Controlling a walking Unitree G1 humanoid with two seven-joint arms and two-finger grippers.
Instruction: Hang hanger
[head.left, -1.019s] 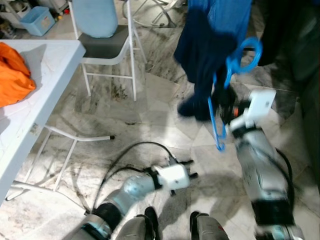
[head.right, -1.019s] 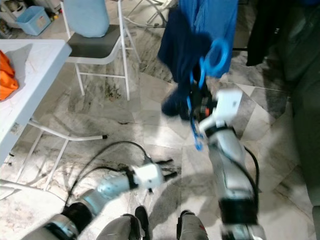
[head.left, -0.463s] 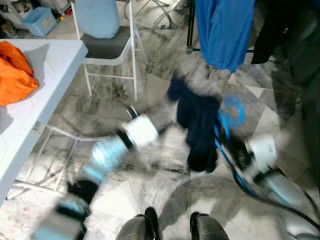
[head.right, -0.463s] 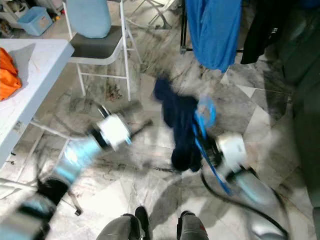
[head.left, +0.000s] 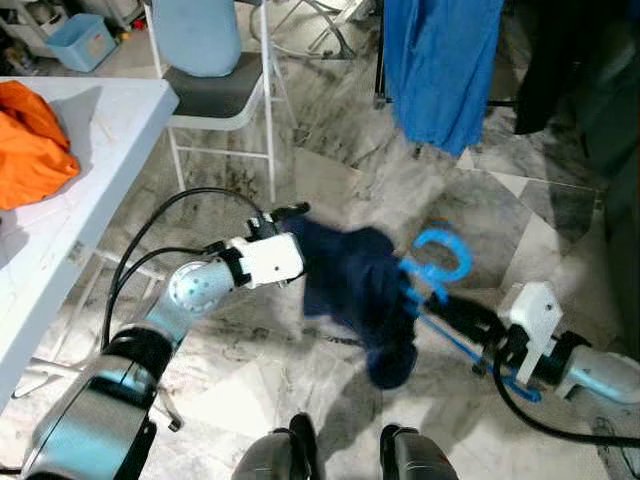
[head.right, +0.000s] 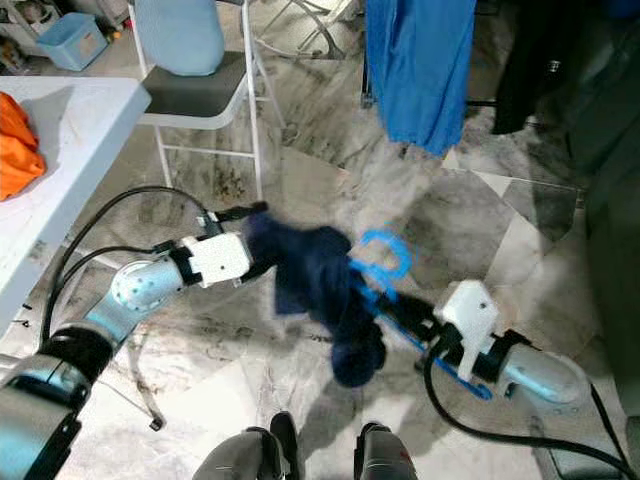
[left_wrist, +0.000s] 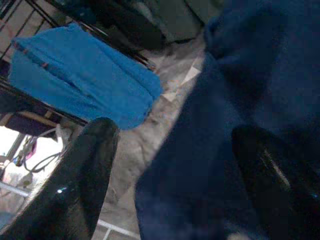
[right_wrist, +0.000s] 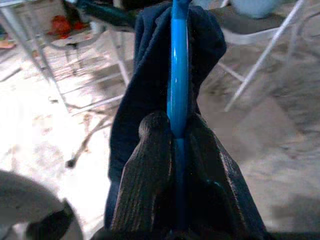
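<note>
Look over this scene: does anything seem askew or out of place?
Yes. The dark blue garment is bunched in a clump on the blue hanger rather than draped. The right gripper holds the hanger well above the floor and tilted, roughly level with the hanging blue shirt. The left gripper reaches into the cloth.

My left claw (left_wrist: 170, 185) has its two black fingers (left_wrist: 82, 185) spread apart, a dark navy garment (left_wrist: 240, 100) bunched between and beyond them. A bright blue garment (left_wrist: 80, 82) hangs behind, above the marble floor (left_wrist: 155, 125).
</note>
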